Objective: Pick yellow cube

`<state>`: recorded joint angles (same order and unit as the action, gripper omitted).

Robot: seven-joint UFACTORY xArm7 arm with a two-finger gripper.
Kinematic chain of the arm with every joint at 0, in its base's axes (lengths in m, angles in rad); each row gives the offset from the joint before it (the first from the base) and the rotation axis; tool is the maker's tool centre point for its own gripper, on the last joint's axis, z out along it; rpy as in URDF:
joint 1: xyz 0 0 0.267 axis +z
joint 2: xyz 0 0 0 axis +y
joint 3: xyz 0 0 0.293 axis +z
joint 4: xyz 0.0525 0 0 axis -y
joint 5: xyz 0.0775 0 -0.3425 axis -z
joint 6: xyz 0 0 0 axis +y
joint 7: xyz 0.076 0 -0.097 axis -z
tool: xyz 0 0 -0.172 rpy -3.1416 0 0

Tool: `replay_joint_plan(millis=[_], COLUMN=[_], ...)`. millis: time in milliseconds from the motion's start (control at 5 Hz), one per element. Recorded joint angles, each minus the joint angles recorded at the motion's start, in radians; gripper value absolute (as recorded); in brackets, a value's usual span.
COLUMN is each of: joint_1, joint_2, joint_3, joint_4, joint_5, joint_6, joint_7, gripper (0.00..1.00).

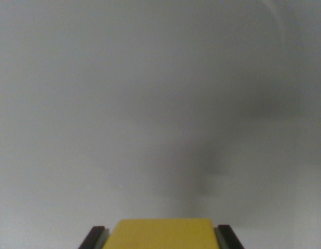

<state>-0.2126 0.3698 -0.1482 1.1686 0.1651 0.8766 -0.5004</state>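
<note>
A yellow cube (163, 234) fills the bottom centre of the wrist view, only its upper face showing. Two dark fingers (94, 237) press against its left and right sides, so my gripper (161, 237) is shut on the cube. The cube seems lifted off the grey surface (150, 104), which looks blurred and carries a soft shadow to the right of centre. The cube's lower part is cut off by the picture's edge.
A plain grey surface fills the rest of the view, with a faint dark shadow (264, 111) on the wrist view's right. No other objects show.
</note>
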Motion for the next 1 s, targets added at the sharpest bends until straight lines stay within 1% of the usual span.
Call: replay_joint_plan(millis=[200,400,600,800,1000], joint_1=[0.0000,0.0009,0.0009,0.0020,0.0020], joint_2=[0.000,-0.016,-0.016,-0.033,-0.033], joint_3=[0.000,-0.002,-0.002,-0.004,-0.004], joint_4=[0.000,0.024,0.024,0.050,0.050], joint_5=[0.0000,-0.0052,-0.0052,-0.0108,-0.0108], joint_6=[0.000,0.040,0.040,0.083,0.083], joint_7=[0.000,0.005,0.005,0.011,0.011], gripper=[1.00,1.00,1.00,1.00,1.00])
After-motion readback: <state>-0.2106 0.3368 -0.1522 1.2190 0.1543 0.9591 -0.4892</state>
